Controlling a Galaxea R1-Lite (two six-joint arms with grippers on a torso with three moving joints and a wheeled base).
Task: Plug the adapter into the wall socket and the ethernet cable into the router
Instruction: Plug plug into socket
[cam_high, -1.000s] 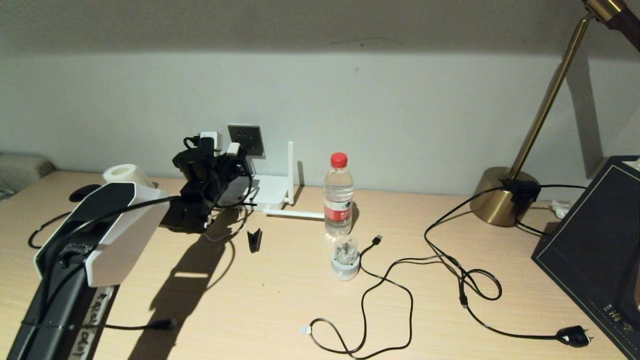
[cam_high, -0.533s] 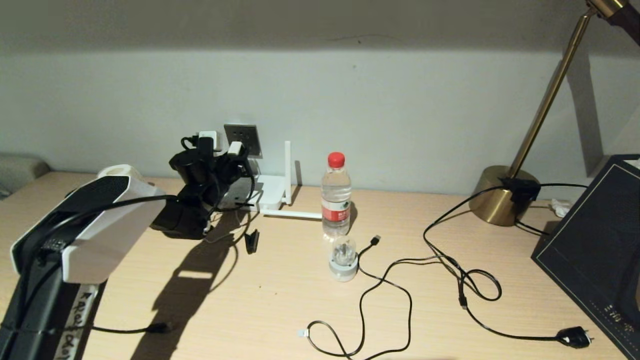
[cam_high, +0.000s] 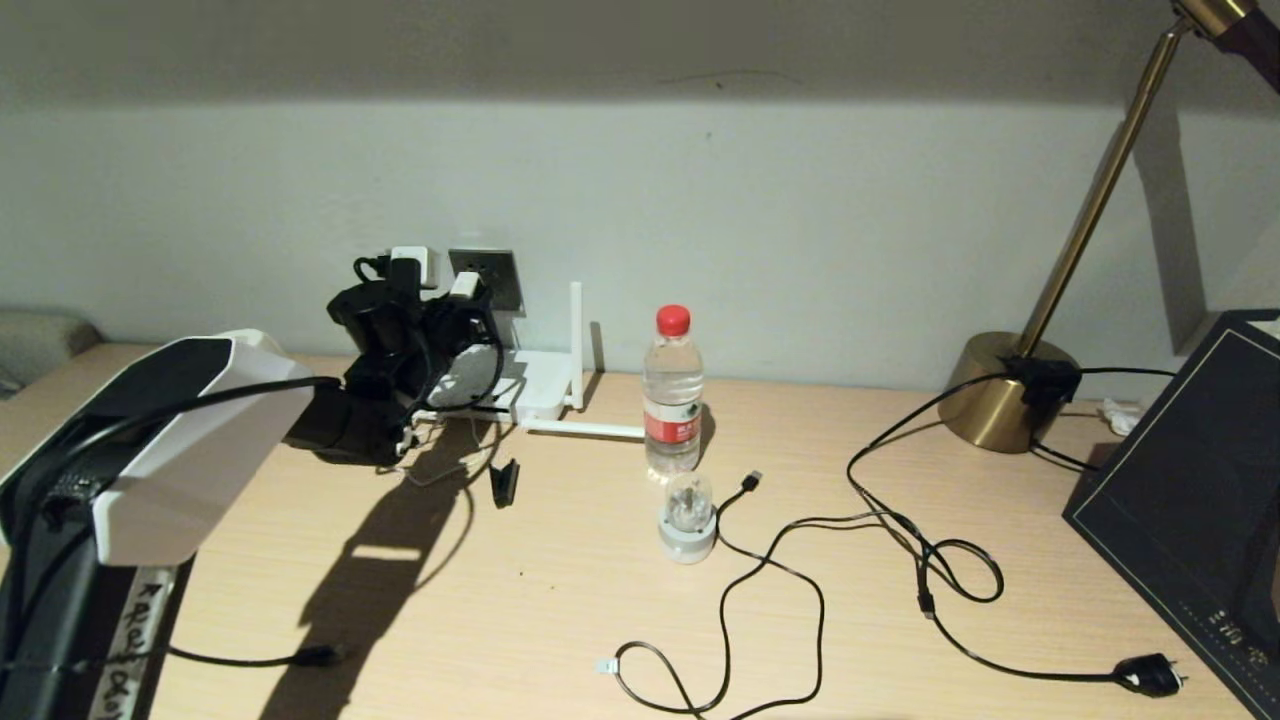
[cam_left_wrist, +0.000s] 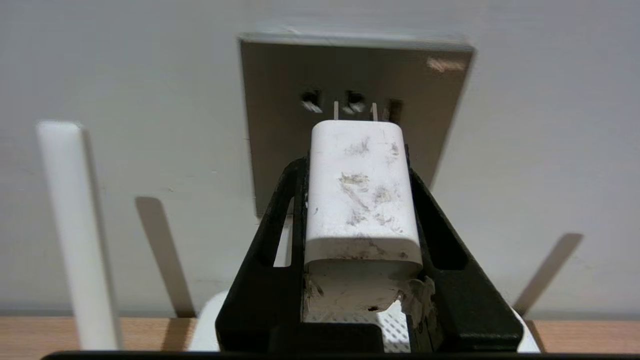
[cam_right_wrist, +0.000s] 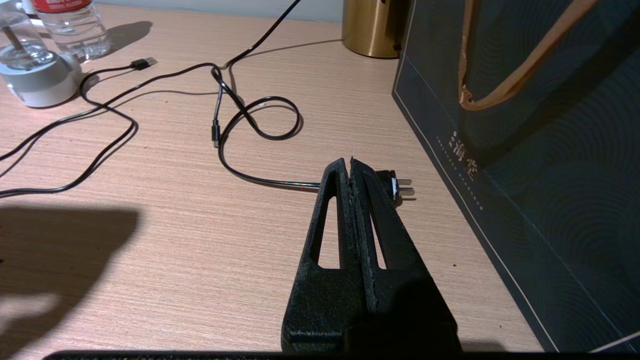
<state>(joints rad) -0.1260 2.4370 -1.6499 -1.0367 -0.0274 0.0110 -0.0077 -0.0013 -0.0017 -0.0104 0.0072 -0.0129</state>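
- Reaching forward from the robot's left side, the left arm stretches over the tabletop (cam_high: 560, 600) toward the wall, its left gripper (cam_left_wrist: 357, 155) held level and aimed at the wall socket (cam_left_wrist: 280, 125).
- Its jaws are clamped on the sides of the adapter (cam_left_wrist: 361, 195), one black finger on each side of the white block.
- In the left wrist view two metal prongs stick out of the adapter's front, just short of the grey plate and near its upper row of holes; whether they touch it cannot be told.
- The right gripper (cam_right_wrist: 351, 167) hangs low over the tabletop on the robot's right, jaws pressed together with nothing between them, beside a dark paper bag (cam_right_wrist: 540, 150) and above a black plug (cam_right_wrist: 395, 182).
- One router (cam_high: 545, 385) lies flat at the foot of the wall under the socket; in the head view one antenna (cam_high: 576, 345) stands upright and one lies flat along the tabletop, the rest hidden by the arm.
- One water bottle (cam_high: 672, 395) with a red cap stands right of the router, with one small round device (cam_high: 688, 520) in front of it.
- One brass lamp (cam_high: 1010, 390) stands at the far right.
- Several black cables (cam_high: 780, 580) loop across the tabletop; which of them is the ethernet cable cannot be told.
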